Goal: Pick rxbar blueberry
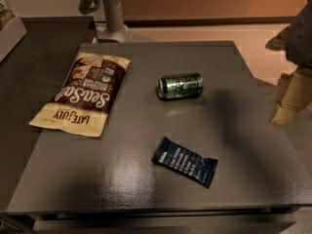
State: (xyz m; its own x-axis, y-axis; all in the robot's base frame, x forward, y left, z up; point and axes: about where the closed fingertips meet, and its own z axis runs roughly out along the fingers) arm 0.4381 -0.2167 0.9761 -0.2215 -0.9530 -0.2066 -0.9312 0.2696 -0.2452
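The rxbar blueberry (184,161), a flat dark navy wrapper with white text lines, lies at an angle on the grey table (122,179), near its front and slightly right of centre. My gripper (290,97), cream coloured, hangs at the right edge of the view, above and beyond the table's right side. It is well to the right of the bar and farther back, and touches nothing.
A green soda can (180,86) lies on its side behind the bar, mid-table. A large brown-and-cream chip bag (83,94) lies flat at the left. A grey arm base (105,9) stands past the table's far edge. A pale box (9,30) sits at the far left.
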